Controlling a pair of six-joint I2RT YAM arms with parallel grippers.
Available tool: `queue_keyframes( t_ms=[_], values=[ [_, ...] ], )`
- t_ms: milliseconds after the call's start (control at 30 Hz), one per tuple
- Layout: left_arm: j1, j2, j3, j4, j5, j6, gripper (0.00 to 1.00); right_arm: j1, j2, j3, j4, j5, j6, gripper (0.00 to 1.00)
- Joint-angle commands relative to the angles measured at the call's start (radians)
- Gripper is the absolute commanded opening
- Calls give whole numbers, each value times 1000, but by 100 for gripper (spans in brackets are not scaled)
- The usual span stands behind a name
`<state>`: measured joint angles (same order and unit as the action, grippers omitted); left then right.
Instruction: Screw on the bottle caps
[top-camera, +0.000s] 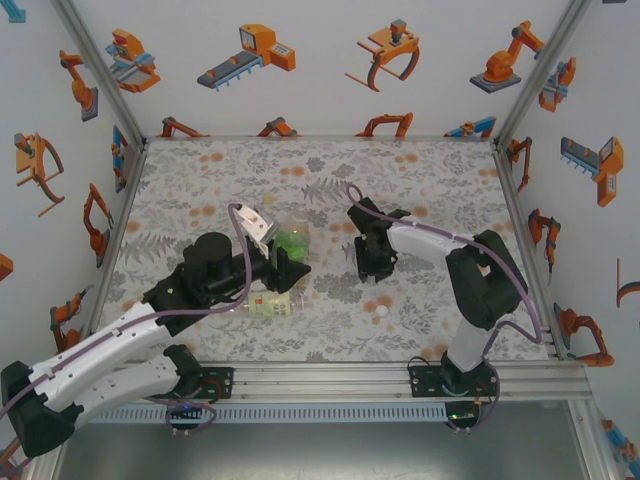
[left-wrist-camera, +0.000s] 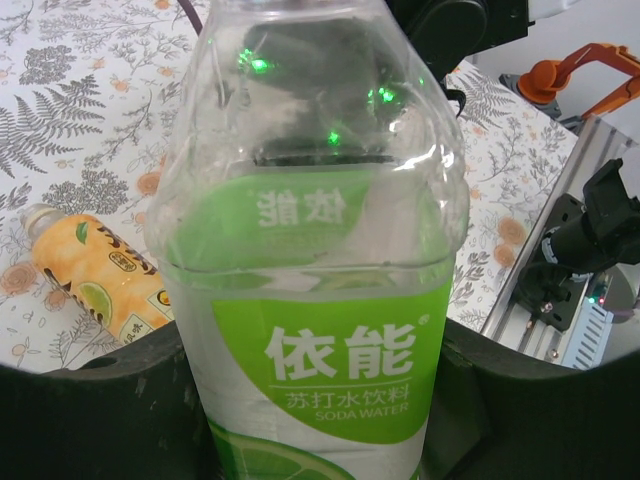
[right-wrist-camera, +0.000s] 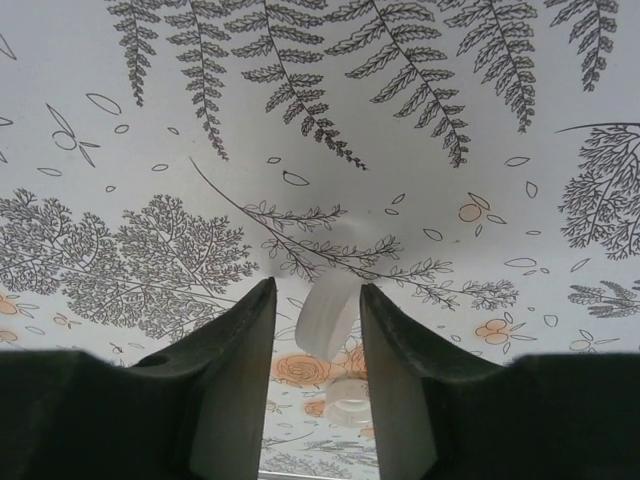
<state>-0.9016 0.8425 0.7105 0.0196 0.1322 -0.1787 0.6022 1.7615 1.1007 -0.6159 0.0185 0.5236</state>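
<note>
My left gripper (top-camera: 285, 262) (left-wrist-camera: 320, 400) is shut on the clear bottle with the green label (left-wrist-camera: 330, 300) (top-camera: 293, 240), holding it upright by its body; its neck runs off the top of the left wrist view. A yellow-orange bottle (left-wrist-camera: 95, 280) lies on the cloth behind it. A pale-labelled bottle (top-camera: 268, 305) lies by the left arm. My right gripper (top-camera: 375, 268) (right-wrist-camera: 316, 290) points down at the table, open, with a tilted white bottle cap (right-wrist-camera: 330, 310) between its fingers, against the right one and a small gap on the left. A second cap (right-wrist-camera: 348, 405) (top-camera: 381, 311) lies nearer the arm bases.
The floral tablecloth (top-camera: 440, 200) covers the table. Printed walls (top-camera: 300, 60) close off the back and both sides. An aluminium rail (top-camera: 330, 380) runs along the near edge.
</note>
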Motion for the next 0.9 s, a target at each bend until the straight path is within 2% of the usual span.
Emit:
queue_keyframes(
  t_ms=[0, 167, 300, 467, 600, 867],
  values=[
    [6, 4, 36, 5, 23, -13, 0, 7, 12, -18, 14, -3, 19, 34],
    [6, 9, 41, 4, 29, -16, 0, 7, 2, -28, 51, -53, 37, 22],
    [6, 9, 44, 0, 29, -18, 0, 1, -24, -54, 120, -132, 66, 18],
    [7, 6, 44, -4, 29, -21, 0, -39, -65, -134, 270, -271, 117, 19],
    [7, 3, 44, -9, 30, -22, 0, -110, -90, -229, 394, -383, 168, 20],
    [7, -1, 46, -8, 28, -27, 0, -258, -149, -356, 431, -442, 159, 29]
  ],
)
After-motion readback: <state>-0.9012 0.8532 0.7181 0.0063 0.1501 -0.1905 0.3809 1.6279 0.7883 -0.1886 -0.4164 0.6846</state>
